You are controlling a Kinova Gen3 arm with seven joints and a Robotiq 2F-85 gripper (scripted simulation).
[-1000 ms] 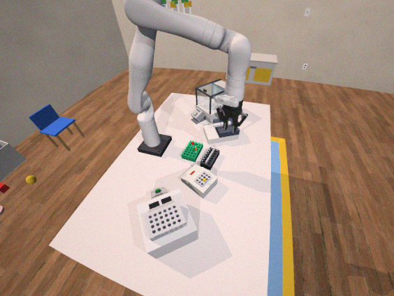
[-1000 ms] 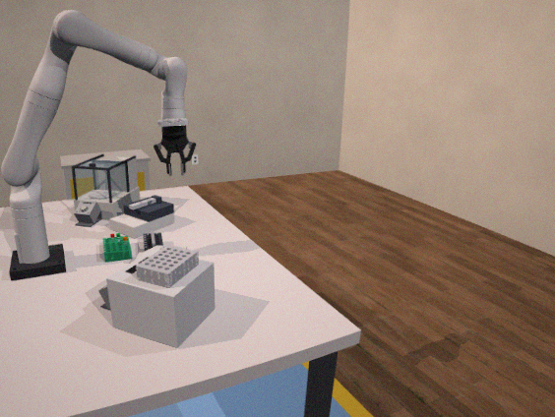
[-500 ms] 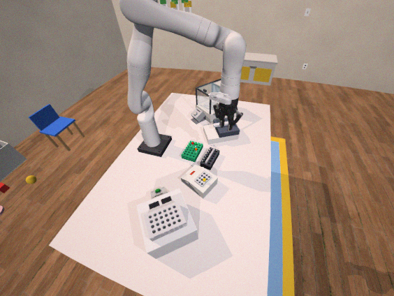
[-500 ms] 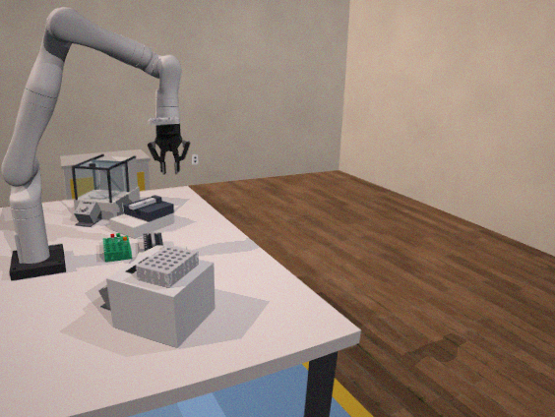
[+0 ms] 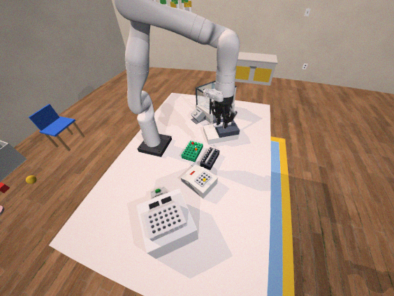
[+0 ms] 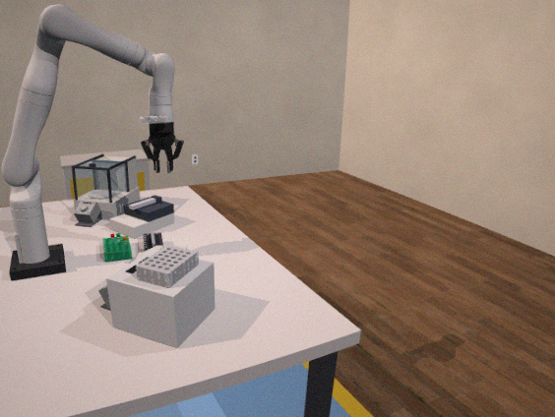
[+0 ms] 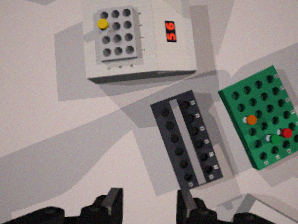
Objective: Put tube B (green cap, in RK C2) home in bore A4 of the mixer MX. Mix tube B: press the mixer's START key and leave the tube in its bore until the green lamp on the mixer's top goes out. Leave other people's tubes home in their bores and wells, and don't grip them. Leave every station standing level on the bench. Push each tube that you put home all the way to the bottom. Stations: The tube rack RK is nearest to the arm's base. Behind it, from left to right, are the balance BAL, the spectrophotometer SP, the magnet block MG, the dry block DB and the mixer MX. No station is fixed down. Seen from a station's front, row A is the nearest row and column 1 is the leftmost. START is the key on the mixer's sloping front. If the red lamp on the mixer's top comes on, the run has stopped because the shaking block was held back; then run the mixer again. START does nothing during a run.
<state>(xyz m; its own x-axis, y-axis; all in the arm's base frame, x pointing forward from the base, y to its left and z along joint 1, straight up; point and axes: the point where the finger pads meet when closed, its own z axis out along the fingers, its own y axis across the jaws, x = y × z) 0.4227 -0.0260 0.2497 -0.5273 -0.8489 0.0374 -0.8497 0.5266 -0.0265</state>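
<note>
The green rack RK [image 5: 191, 151] [image 6: 117, 249] [image 7: 262, 117] stands in front of the arm's base. Tube B, with its green cap [image 7: 276, 139], stands in the rack beside a red-capped tube [image 7: 286, 132], and an orange-capped tube [image 7: 251, 120] stands a little apart. The mixer MX [image 5: 174, 241] [image 6: 157, 305] is the large white box with a grey block of bores, all empty. Its green START key [image 5: 158, 190] sits on the sloping front. My gripper [image 5: 222, 123] [image 6: 163, 169] [image 7: 149, 204] hangs high over the bench near the spectrophotometer. Its fingers stand partly apart and hold nothing.
The black magnet block [image 5: 209, 158] [image 6: 153, 239] [image 7: 187, 142] lies beside the rack. The dry block [image 5: 209, 188] [image 7: 160, 55] holds a yellow-capped tube [image 7: 102, 23]. The glass-walled balance [image 5: 204, 98] [image 6: 100, 179] and the spectrophotometer [image 5: 223, 132] [image 6: 148, 208] stand at the far end.
</note>
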